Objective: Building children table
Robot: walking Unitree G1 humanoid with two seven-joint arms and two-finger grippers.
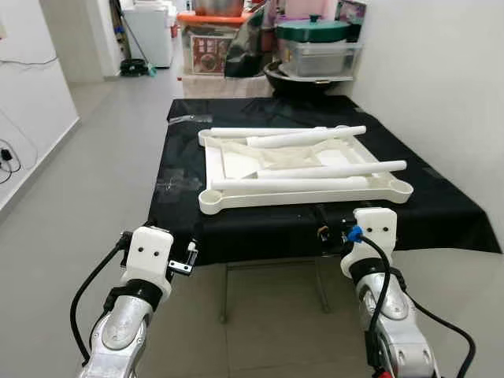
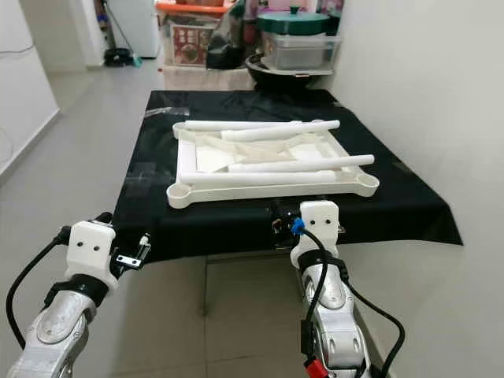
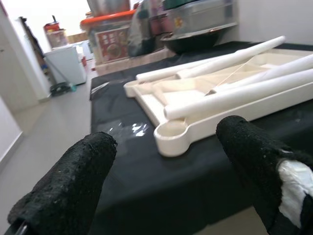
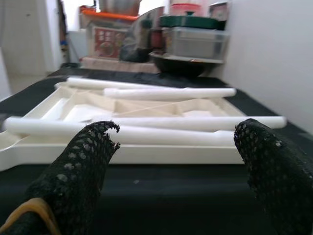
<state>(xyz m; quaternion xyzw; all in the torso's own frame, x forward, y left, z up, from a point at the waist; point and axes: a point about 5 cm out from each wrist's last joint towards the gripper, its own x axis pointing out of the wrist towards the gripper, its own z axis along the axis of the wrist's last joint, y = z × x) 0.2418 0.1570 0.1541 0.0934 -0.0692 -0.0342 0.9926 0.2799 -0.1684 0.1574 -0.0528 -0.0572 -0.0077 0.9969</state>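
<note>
Black fingers spread apart on left gripper (image 3: 166, 181), off the table's near left corner | right gripper (image 4: 176, 171) also spread, at near edge | white tabletop (image 1: 236, 169) upside down on black cloth (image 1: 441, 205), four white legs (image 1: 291, 183) lying across it

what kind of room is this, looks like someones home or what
Most likely a lived-in home, perhaps a hall or utility corner: tiled floor, a black-draped table against a white wall, and household storage behind it, such as a clear bin and a white appliance.

Matt white plastic tabletop (image 1: 236, 197) and legs (image 1: 307, 169) on black cloth (image 1: 441, 205); rough-textured black tool fingers (image 4: 83, 161).
</note>
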